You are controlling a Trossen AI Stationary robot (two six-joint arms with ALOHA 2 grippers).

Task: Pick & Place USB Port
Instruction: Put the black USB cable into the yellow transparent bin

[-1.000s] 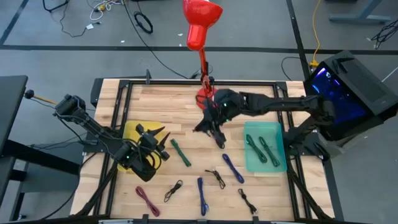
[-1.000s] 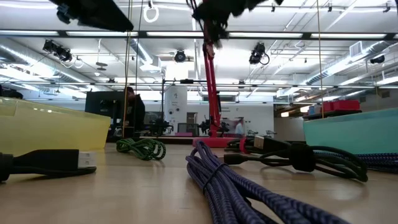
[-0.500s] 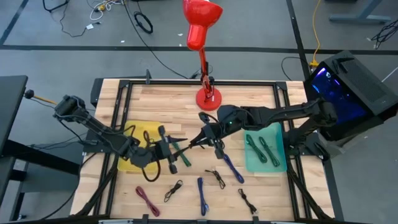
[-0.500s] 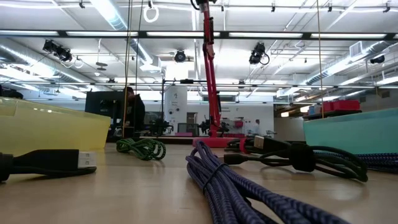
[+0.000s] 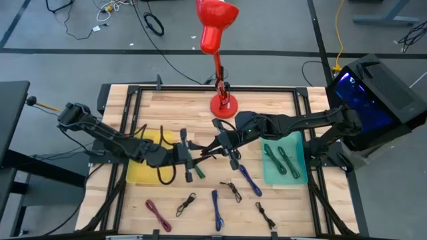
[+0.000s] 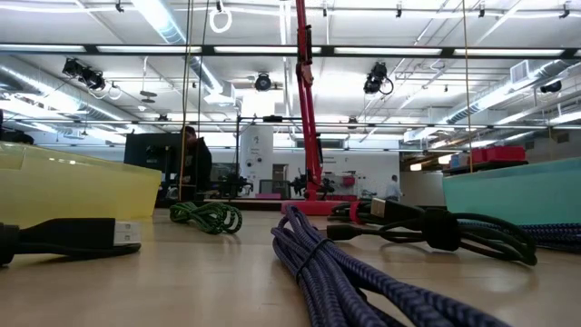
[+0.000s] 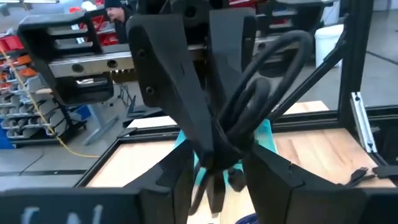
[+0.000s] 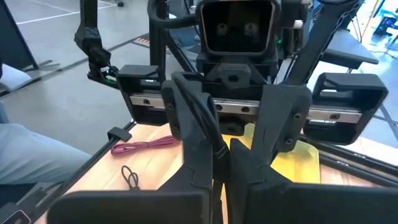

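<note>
Handover mid-surface: right gripper (image 5: 212, 148) jaws pinched on the black cable (image 7: 249, 112), left gripper (image 5: 191, 148) jaws closing around it. Left should clamp firmly before right lets go.

Two tools meet mid-bench (image 5: 267, 100), left tool (image 5: 193, 148) facing right tool (image 5: 212, 147); a tray (image 5: 143, 175) sits left, another tray (image 5: 283, 175) right, cables (image 5: 217, 208) apparently in front.

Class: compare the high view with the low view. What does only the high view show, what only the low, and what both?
Only the high view: the two dark arms, with the left gripper and right gripper facing each other over mid-table, the right's jaws shut on a thin black cable. Only the low view: the room behind, with a person standing far off. Both: the yellow plastic tray, teal plastic tray and red desk lamp.
</note>
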